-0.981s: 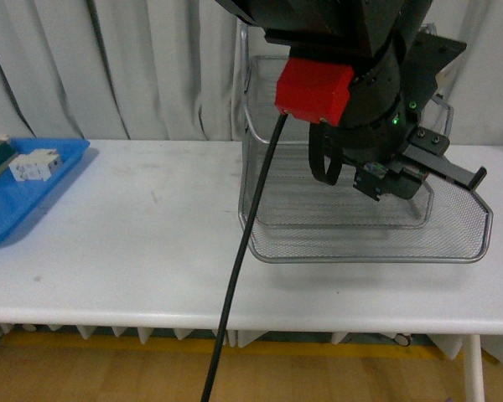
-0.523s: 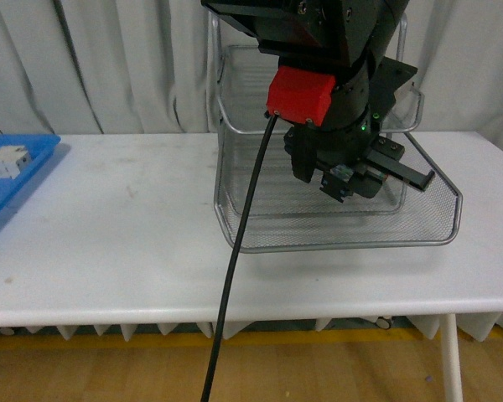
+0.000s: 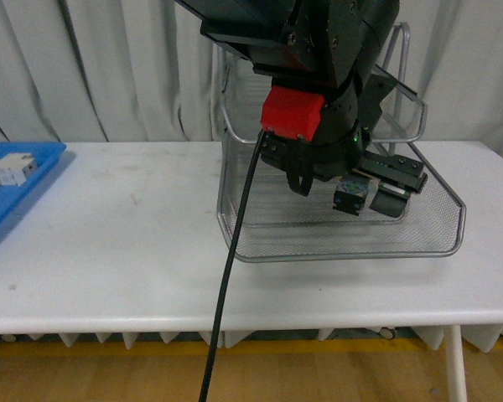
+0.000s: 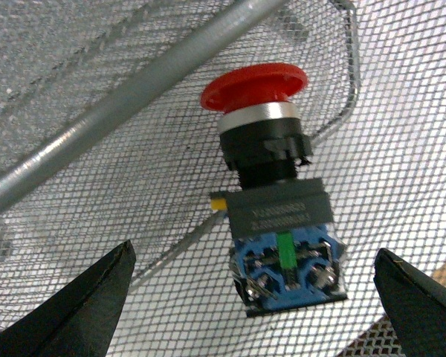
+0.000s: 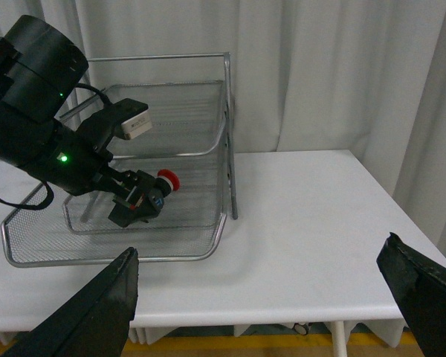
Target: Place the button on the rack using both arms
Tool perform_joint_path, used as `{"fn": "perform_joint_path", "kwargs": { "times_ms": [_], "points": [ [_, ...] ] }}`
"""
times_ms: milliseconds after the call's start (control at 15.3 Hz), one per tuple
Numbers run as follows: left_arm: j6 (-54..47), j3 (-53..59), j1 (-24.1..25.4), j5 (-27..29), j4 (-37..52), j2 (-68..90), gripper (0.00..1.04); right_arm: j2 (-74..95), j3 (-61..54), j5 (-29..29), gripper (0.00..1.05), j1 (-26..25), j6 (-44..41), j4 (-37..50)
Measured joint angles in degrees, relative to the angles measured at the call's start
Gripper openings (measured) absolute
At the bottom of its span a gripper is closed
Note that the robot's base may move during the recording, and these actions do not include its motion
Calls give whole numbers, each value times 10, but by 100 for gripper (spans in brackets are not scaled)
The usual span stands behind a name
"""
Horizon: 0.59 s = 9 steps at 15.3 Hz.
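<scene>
- Against 1 s ago, the left arm (image 3: 335,50) sits lower and deeper in the rack (image 3: 453,219), and the button (image 4: 275,201) now shows free of the fingers.
- Left gripper (image 4: 253,256): spread wide, 1 finger on each side of the button, neither touching it. The release looks done. What seems left is drawing the arm out without nudging the button.
- Right gripper (image 5: 260,249): also spread, nothing between its fingers, well apart from the rack, in front of the table (image 5: 305,223).
- The button seems to lie on its side on the mesh of the lowest tier, beneath the tier above.
- Its look: red mushroom cap, silver ring, black collar, grey block with a small yellow tab, and a blue base with 2 screws and a green strip. The base faces the left wrist camera.
</scene>
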<state>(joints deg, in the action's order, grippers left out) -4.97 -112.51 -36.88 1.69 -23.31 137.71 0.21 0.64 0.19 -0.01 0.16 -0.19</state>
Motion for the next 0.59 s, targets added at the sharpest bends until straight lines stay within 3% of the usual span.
{"fn": "perform_joint_path", "kwargs": {
  "times_ms": [327,589],
  "points": [
    [3,122,0,-34,57,-142,98,0,0,0,98,0,0,0],
    [-33,314,17,-63,202,-282,98,0,0,0,98,0,0,0]
  ]
}}
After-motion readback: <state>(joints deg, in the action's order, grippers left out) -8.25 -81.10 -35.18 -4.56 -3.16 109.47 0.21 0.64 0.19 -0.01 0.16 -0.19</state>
